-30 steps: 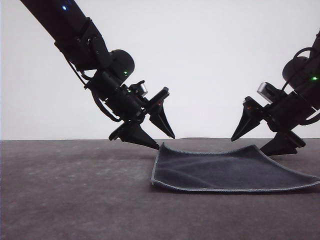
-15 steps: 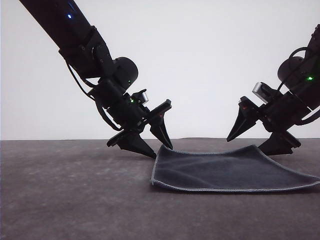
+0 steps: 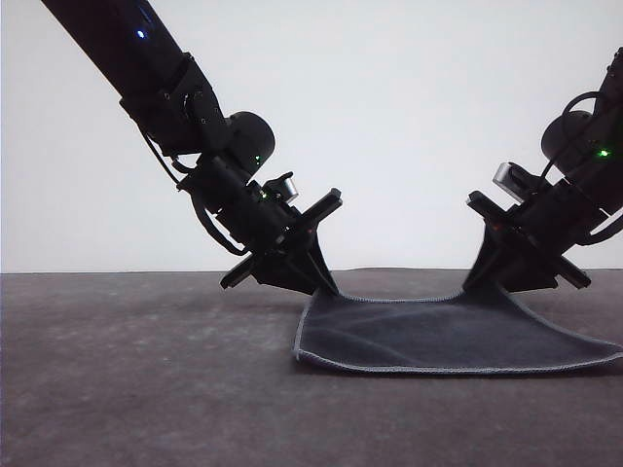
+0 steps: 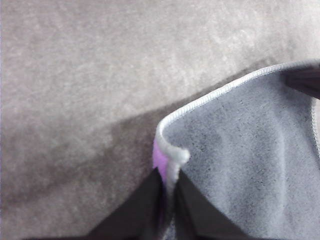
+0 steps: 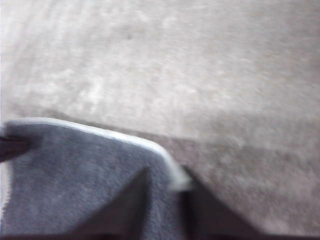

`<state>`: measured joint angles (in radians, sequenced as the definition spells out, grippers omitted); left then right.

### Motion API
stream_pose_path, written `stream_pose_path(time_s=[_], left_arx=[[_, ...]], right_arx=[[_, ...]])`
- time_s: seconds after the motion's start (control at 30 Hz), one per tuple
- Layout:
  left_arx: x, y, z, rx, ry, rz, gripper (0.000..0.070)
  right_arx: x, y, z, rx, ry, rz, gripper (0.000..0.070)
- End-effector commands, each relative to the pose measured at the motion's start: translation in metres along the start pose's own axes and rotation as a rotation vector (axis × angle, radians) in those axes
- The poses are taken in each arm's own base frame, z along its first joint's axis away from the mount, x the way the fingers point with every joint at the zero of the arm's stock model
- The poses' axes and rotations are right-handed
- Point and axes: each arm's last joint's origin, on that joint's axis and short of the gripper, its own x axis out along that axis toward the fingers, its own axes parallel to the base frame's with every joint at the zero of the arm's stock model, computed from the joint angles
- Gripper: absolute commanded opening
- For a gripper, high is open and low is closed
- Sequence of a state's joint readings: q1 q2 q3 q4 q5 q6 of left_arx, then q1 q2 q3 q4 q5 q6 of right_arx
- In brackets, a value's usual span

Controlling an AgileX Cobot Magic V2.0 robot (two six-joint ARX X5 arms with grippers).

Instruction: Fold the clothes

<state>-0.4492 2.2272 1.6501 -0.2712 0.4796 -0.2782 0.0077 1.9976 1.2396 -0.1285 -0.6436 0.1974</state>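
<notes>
The clothes are one dark grey square cloth with light stitched edging, lying on the table right of centre in the front view. My left gripper is shut on its far left corner. In the left wrist view the fingers pinch the cloth corner, and a strip of the purple underside shows. My right gripper is shut on the far right corner. In the right wrist view the fingers clamp the edging of the cloth.
The table is a dark grey mat running to a far edge against a plain white wall. The cloth's near edge lies flat on the mat.
Both grippers went from open to shut on the cloth's far corners. The far edge now sags between the two pinched corners.
</notes>
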Motion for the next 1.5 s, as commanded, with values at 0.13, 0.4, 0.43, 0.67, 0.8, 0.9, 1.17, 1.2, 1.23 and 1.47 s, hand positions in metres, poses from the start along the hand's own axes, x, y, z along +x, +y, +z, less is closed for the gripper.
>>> stream_pose_path(time_s=[0.13,0.4,0.43,0.67,0.8,0.9,1.17,1.2,1.23,1.47], left_arx=[[0.010,0.002,0.000,0.018,0.006,-0.001,0.0000],[0.008,0.003,0.000,0.013,0.030,-0.044,0.0000],[0.007,0.004,0.000,0.009,0.035,-0.053,0.0000],[0.001,0.001,0.004,-0.009,0.086,-0.142,0.0000],[-0.008,-0.006,0.009,0.003,0.143,-0.176,0.0000],[-0.017,-0.012,0.014,0.030,0.193,-0.169,0.0000],[-0.037,-0.025,0.019,0.069,0.316,-0.162,0.0000],[-0.040,-0.026,0.019,0.072,0.332,-0.162,0.0000],[-0.042,-0.027,0.018,0.075,0.348,-0.162,0.0000],[-0.049,-0.029,0.008,0.073,0.459,-0.165,0.0000]], right_arx=[[0.003,-0.009,-0.001,-0.028,0.029,-0.028,0.0000],[-0.007,-0.020,-0.003,0.008,0.050,0.046,0.0000],[-0.009,-0.022,-0.003,0.018,0.053,0.064,0.0000],[-0.024,-0.032,-0.006,0.102,0.083,0.270,0.0000],[-0.031,-0.035,-0.009,0.151,0.108,0.381,0.0000],[-0.035,-0.036,-0.013,0.167,0.129,0.455,0.0000],[-0.040,-0.033,-0.030,0.216,0.217,0.480,0.0000],[-0.041,-0.032,-0.032,0.221,0.231,0.481,0.0000],[-0.041,-0.031,-0.034,0.222,0.242,0.483,0.0000],[-0.050,-0.025,-0.046,0.256,0.330,0.456,0.0000]])
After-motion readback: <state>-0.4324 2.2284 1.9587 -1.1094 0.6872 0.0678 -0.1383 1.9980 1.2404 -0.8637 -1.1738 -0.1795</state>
